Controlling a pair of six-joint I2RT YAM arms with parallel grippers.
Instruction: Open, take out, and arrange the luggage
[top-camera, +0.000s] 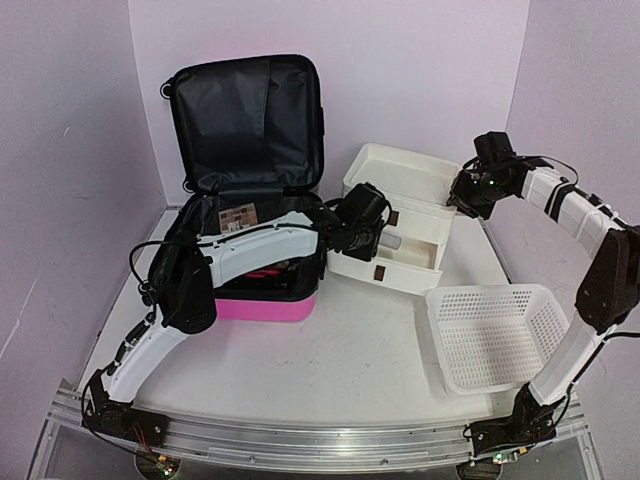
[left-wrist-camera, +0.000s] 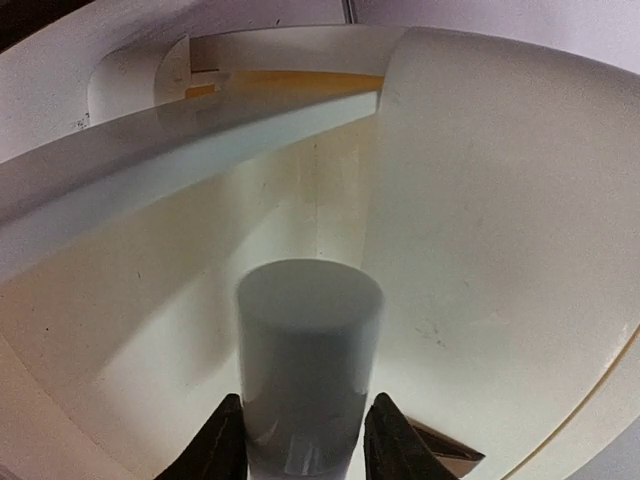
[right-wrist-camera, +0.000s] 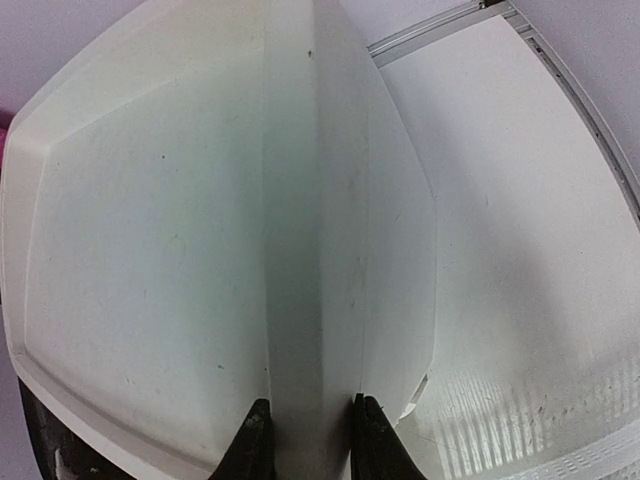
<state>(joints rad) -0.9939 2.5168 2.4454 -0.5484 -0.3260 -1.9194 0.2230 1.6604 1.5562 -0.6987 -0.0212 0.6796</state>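
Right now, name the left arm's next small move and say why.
Probably open the left fingers and release: the pale cylinder between them is already inside a drawer of the white drawer stack, whose rim the right fingers grip.

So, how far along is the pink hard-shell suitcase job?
Done: the pink hard-shell suitcase stands open. In hand: the left gripper holds a pale cylinder inside the white plastic drawer stack, which the right gripper clamps. To do: a brown item lies in the suitcase, not yet out.
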